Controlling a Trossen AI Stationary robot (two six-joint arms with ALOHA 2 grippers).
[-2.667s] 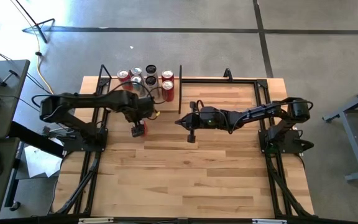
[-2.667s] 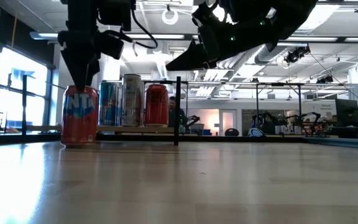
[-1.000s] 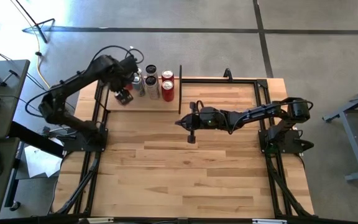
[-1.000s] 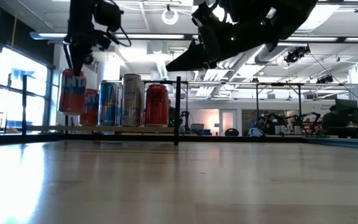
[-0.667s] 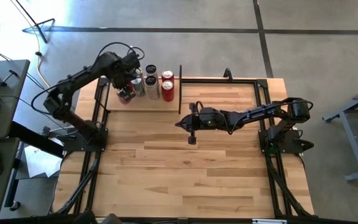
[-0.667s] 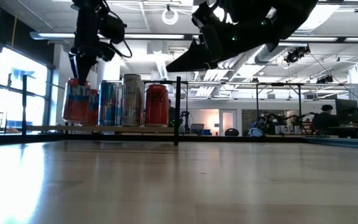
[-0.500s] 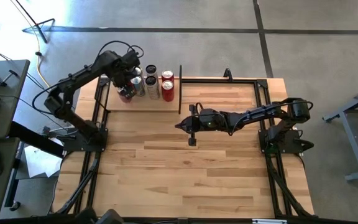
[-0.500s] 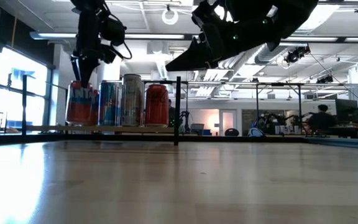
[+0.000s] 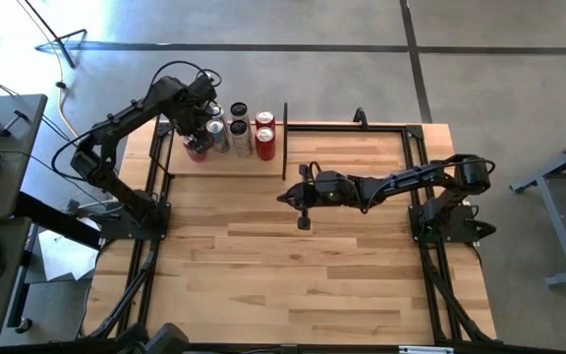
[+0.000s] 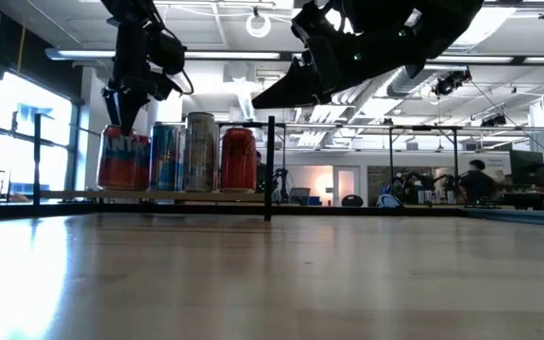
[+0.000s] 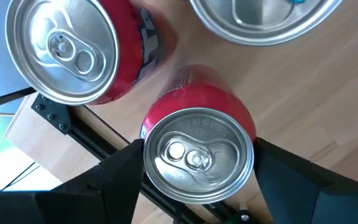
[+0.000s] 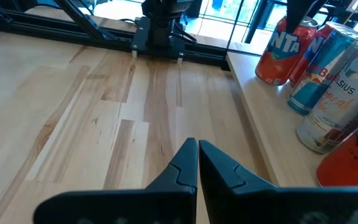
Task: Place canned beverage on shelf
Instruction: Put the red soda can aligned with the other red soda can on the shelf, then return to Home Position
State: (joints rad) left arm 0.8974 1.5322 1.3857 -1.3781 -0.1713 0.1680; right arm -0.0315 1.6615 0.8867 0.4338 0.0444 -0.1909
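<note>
The canned beverage, an orange-red can with a silver top, stands upright on the left end of the shelf. In the low view the can stands beside the other cans. My left gripper points straight down over it, with one finger on either side of its top. My right gripper hangs shut above the middle of the table and holds nothing; its fingertips meet. My left gripper has the can's upper wall, just below the rim, between its two fingers. They come from above and point down. No gap shows on either side. The can stands upright with its bottom on the shelf board.
Several more cans stand on the shelf: a red one right beside mine, then a blue, a silver and a red can. A black rod upright ends the shelf. The slatted tabletop lies nearer.
My left gripper has gone down and toward the other cans with the orange-red can. The can hung clear above the shelf's left end; now it stands on the board beside the blue can.
</note>
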